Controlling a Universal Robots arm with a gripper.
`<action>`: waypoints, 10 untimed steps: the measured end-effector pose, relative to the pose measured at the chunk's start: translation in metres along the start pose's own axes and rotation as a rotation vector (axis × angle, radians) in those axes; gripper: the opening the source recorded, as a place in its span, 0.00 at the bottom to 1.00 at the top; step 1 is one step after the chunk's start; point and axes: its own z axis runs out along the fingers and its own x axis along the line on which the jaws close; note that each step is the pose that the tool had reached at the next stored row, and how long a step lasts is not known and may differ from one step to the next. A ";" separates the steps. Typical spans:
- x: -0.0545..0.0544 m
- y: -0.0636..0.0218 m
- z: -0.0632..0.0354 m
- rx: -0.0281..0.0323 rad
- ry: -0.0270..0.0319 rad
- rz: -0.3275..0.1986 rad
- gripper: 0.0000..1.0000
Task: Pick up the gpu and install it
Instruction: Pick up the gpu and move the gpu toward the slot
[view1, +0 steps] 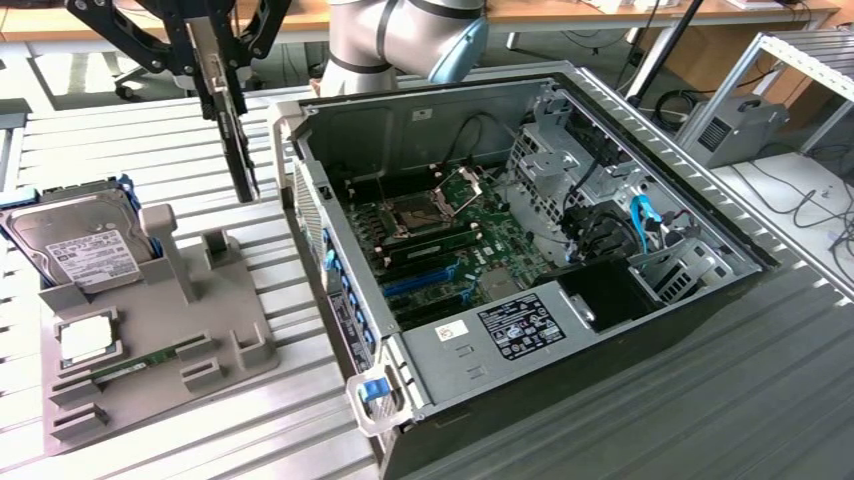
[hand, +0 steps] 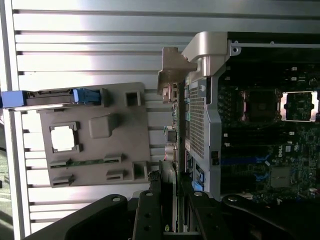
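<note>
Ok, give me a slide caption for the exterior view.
Gripper holds the gpu edge-on, hanging between the grey parts tray and the open computer case.

gpu (view1: 242, 150) betw. parts tray (view1: 160, 312) & PC case (view1: 387, 125) (exterior view's right), HDD (view1: 80, 245) on tray

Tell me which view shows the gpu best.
The exterior view: the gpu hangs edge-on from the gripper, most of its length visible, outside the computer case. The wrist view looks along it, foreshortened, beside the case wall.

The gpu (view1: 242, 150) hangs in the gap between tray (view1: 230, 312) and case (view1: 312, 212); case wall crowds it, open top's clear.
</note>
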 end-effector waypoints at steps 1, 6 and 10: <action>0.000 0.0000 0.0001 0.0000 0.0001 0.000 0.26; -0.002 0.0001 0.0010 0.0000 0.0001 0.000 0.26; -0.004 0.0001 0.0017 0.0000 0.0000 0.000 0.26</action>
